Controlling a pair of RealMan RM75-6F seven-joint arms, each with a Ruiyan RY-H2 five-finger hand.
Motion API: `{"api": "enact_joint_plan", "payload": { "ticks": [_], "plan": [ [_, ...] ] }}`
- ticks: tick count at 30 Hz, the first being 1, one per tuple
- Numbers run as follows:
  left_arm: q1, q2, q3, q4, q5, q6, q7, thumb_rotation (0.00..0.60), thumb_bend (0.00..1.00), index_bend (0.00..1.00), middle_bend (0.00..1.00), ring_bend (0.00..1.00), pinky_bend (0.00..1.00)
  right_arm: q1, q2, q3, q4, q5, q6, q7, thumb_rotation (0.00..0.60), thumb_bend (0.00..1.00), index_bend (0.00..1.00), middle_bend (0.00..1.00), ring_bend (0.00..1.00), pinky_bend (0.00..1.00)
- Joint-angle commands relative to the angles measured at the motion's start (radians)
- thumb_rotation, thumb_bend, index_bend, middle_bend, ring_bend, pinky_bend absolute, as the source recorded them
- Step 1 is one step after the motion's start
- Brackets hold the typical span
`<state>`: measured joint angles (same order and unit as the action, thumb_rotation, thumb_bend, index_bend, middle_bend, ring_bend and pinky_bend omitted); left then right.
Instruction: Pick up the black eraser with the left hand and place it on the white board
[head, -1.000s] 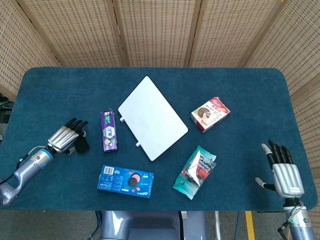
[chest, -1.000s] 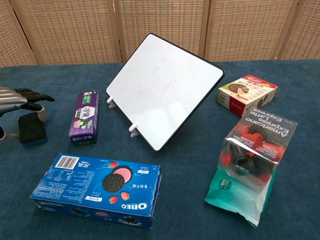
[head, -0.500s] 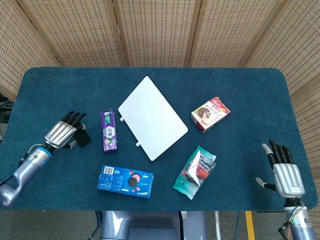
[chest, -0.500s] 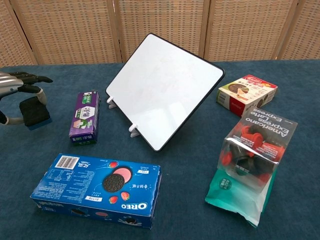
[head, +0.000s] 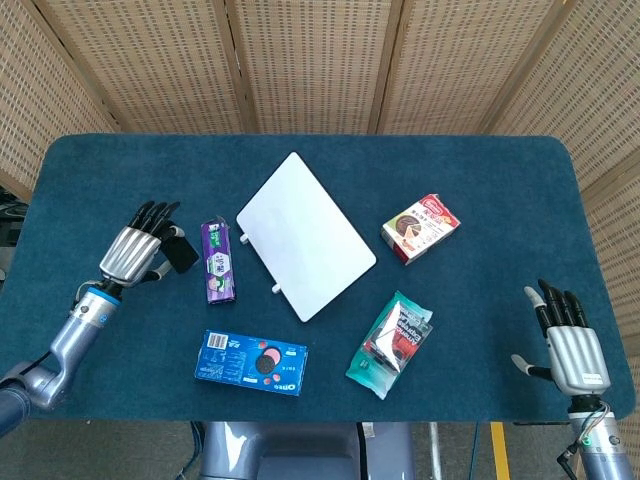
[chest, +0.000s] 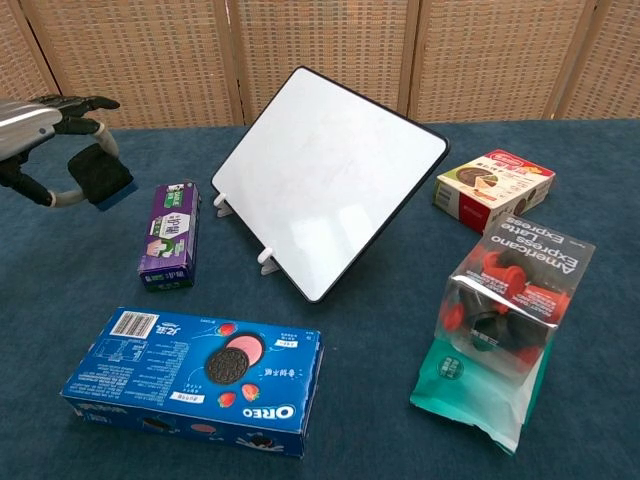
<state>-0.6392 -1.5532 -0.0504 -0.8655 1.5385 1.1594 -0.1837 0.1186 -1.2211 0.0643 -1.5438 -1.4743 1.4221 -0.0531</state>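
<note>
The black eraser (head: 181, 253) (chest: 100, 174) hangs in the air at the table's left side, held by my left hand (head: 135, 253) (chest: 45, 125) between thumb and fingers. It is above the cloth, just left of the purple box. The white board (head: 304, 235) (chest: 328, 178) stands tilted on small feet at the table's middle, to the right of the eraser. My right hand (head: 572, 345) rests open at the table's front right corner, fingers spread, holding nothing; only the head view shows it.
A purple toothpaste box (head: 219, 261) (chest: 169, 234) lies between eraser and board. A blue Oreo box (head: 251, 363) (chest: 198, 378) lies at the front. A coffee pouch (head: 392, 343) (chest: 505, 324) and a red-and-white box (head: 420, 228) (chest: 493, 187) sit right of the board.
My left hand has lifted the eraser off the cloth and carried it up and to the right, closer to the purple box. The right hand has not moved.
</note>
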Motion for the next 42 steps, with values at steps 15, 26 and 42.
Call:
{"api": "enact_joint_plan", "payload": {
  "ticks": [15,26,42],
  "plan": [
    [-0.131,-0.154,-0.167,-0.062,-0.023,0.128,0.133,0.6,0.34,0.52,0.0,0.0,0.0,0.006,0.009,0.01,0.009,0.023,-0.02,0.04,0.6,0.05,0.02,0.0,0.0,0.0],
    [-0.202,-0.281,-0.194,0.002,-0.046,0.103,0.191,0.6,0.34,0.52,0.0,0.0,0.0,0.007,0.024,0.016,0.012,0.036,-0.031,0.089,0.6,0.05,0.02,0.0,0.0,0.0],
    [-0.299,-0.428,-0.217,0.175,-0.101,0.001,0.212,0.6,0.34,0.53,0.0,0.0,0.0,0.008,0.047,0.022,0.022,0.044,-0.045,0.173,0.6,0.05,0.02,0.0,0.0,0.0]
  ]
}}
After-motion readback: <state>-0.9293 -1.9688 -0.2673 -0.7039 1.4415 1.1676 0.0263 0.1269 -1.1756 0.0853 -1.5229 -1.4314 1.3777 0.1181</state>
